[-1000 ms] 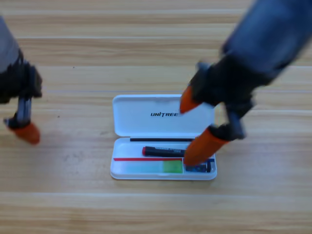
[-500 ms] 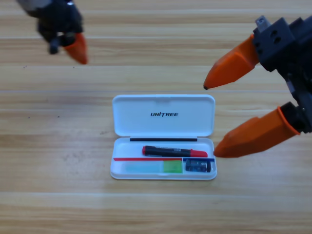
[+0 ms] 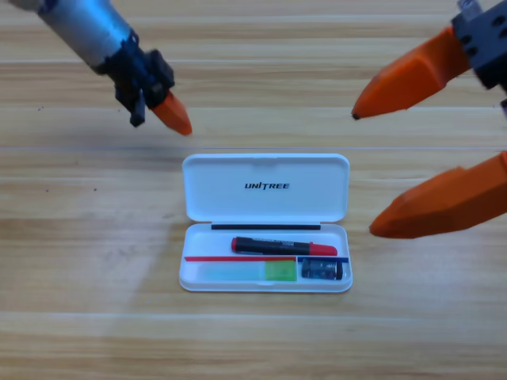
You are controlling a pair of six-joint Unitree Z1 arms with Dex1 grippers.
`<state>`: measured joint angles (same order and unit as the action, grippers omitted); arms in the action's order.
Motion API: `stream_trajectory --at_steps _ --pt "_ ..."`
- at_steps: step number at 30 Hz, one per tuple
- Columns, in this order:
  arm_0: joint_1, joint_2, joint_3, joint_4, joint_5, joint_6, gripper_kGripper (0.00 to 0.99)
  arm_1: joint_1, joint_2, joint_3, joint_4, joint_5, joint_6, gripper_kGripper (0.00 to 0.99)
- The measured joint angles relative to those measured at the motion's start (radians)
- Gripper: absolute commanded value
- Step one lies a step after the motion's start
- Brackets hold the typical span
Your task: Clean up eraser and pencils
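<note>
High view, left to right. Left gripper (image 3: 169, 114) above case's upper left corner, jaw gap hidden, cannot tell. White case (image 3: 266, 190) open, lid reads "UNITREE". Inside: flat green strip (image 3: 247, 271) front row, red pencil (image 3: 283, 246) behind, label unreadable; eraser (image 3: 322, 271) front right. All likely light, rigid; sticks smooth, grip mid-length. Right gripper (image 3: 363, 172) beside case, jaws wide apart, empty.

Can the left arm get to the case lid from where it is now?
Probably yes: the left end effector hovers just up-left of the open lid, with only bare table between them, and the right end effector is off to the right.
</note>
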<state>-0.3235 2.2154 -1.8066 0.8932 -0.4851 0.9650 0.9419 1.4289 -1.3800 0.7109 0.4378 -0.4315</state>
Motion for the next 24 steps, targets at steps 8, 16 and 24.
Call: stream_trajectory --at_steps 8,16,24 --pt "0.008 0.119 -0.125 0.18 -0.168 0.082 0.0 0.0 -0.002 0.0 -0.01 0.0 0.0 0.989" --pt "-0.001 0.132 -0.126 0.233 -0.233 0.094 0.0 0.0 -0.002 0.001 -0.013 0.0 0.002 0.989" --pt "-0.053 0.132 -0.084 0.241 -0.234 0.111 0.0 0.0 -0.001 0.001 -0.016 0.0 0.004 0.989"
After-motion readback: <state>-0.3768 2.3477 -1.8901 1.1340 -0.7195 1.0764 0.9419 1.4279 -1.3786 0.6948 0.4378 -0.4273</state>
